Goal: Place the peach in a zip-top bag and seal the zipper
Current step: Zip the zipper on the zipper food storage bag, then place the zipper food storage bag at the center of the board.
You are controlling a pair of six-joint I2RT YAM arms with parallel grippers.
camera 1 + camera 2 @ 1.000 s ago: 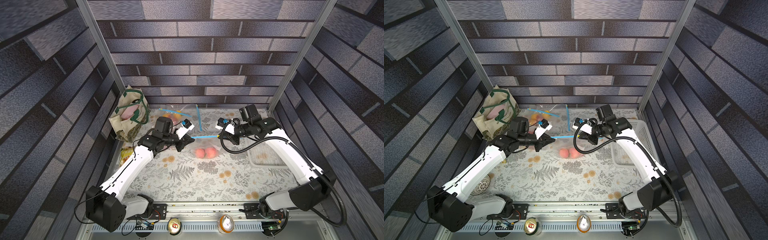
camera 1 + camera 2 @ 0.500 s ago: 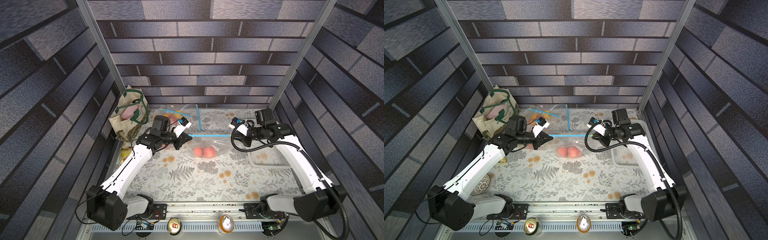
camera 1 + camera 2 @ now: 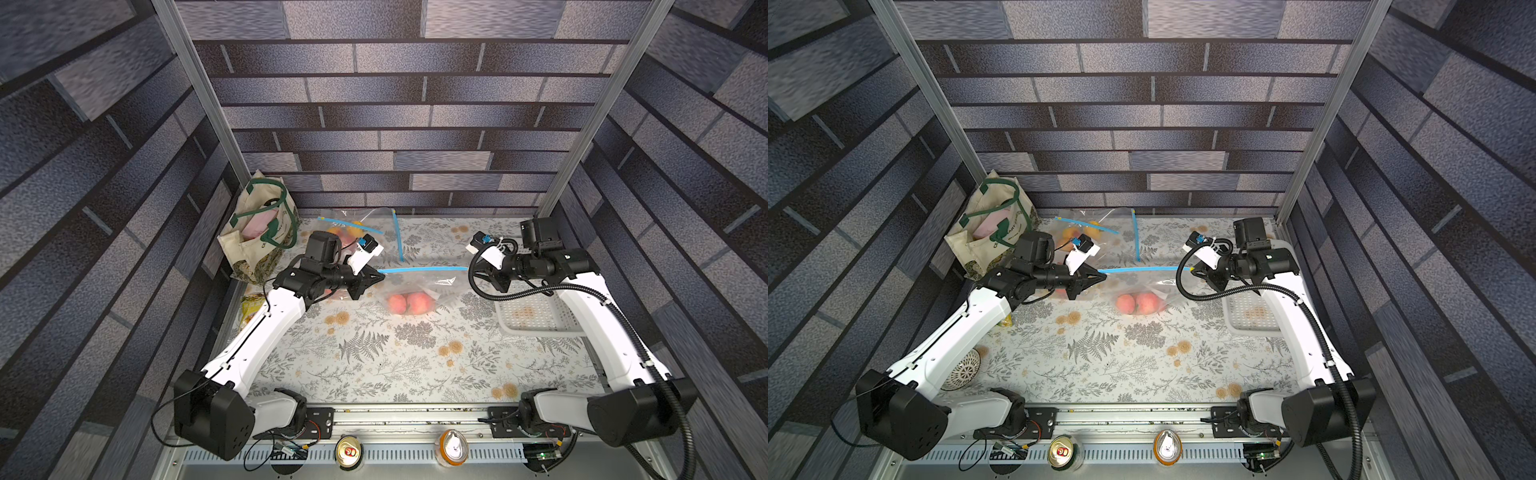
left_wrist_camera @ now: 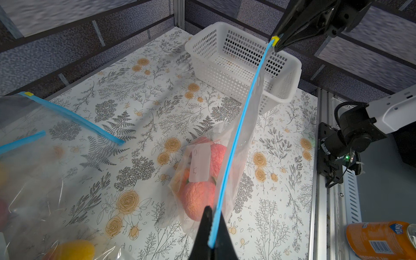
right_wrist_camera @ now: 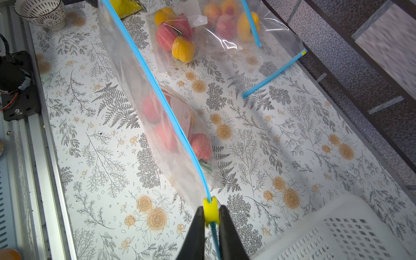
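Note:
A clear zip-top bag (image 3: 432, 291) hangs stretched between my two grippers, with at least three pink peaches (image 3: 409, 301) (image 3: 1138, 303) in its bottom, resting on the table. My left gripper (image 3: 382, 276) (image 4: 212, 225) is shut on one end of the bag's blue zipper strip (image 4: 238, 132) (image 3: 424, 270). At the other end, my right gripper (image 3: 473, 272) (image 5: 211, 211) has its jaws pressed against both sides of the yellow zipper slider (image 5: 211, 210) (image 4: 275, 41). The strip runs taut and looks closed along its length.
A white perforated basket (image 3: 536, 320) (image 4: 238, 67) stands just under the right gripper. Other zip bags with fruit (image 3: 353, 232) (image 5: 180, 33) lie at the back, beside a tote bag (image 3: 262, 232). A patterned bowl (image 3: 961, 370) sits front left; two cans (image 3: 349, 451) stand on the front rail.
My right gripper has slid right along the zipper, away from the left one, and the blue strip between them has grown longer. The left gripper has shifted slightly left.

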